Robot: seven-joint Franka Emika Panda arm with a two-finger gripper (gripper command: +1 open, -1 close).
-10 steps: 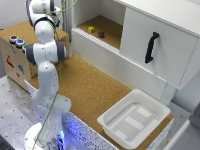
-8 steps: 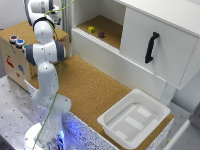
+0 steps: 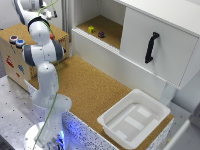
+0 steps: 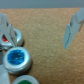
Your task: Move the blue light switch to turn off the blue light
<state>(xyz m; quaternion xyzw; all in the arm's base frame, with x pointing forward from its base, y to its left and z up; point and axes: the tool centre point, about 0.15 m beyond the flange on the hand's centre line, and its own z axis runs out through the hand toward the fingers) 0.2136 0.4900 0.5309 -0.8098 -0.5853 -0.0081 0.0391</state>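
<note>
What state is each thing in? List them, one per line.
pincer: open, holding nothing
blue light: between the fingers' reach, untouched; lit or not cannot be told
cabinet sliding door: slid aside, left compartment open
white tray: empty

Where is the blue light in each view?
Exterior view: blue light on top of the wooden box, at the exterior view's left, beside the red cap.
Wrist view: blue light close below the gripper, between red cap and green cap.
Shared landmark: the red cap.
</note>
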